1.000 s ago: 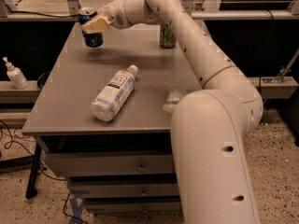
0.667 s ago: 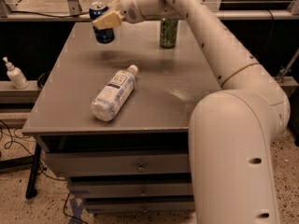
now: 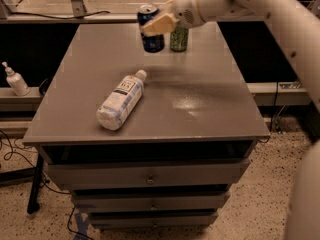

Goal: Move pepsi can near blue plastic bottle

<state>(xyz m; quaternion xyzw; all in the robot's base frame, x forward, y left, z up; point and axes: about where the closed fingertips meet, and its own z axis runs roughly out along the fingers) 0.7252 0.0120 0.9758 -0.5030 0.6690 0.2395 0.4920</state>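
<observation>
The pepsi can (image 3: 150,39), dark blue with a silver top, is held upright in my gripper (image 3: 157,25) above the far middle of the grey tabletop (image 3: 200,104). The gripper's tan fingers (image 3: 159,24) are shut around the can's upper half. The blue plastic bottle (image 3: 121,100), clear with a white cap and white label, lies on its side at the left centre of the table, cap pointing toward the far side. The can hangs a short way beyond the bottle's cap.
A green can (image 3: 178,38) stands upright right next to the held can, on its right. A small white pump bottle (image 3: 15,80) stands on a low ledge left of the table. My white arm (image 3: 260,9) reaches in from the upper right. Drawers sit below the tabletop.
My gripper has carried the pepsi can from the table's far left corner to the right, toward the green can and nearer the bottle's cap. The bottle has not moved.
</observation>
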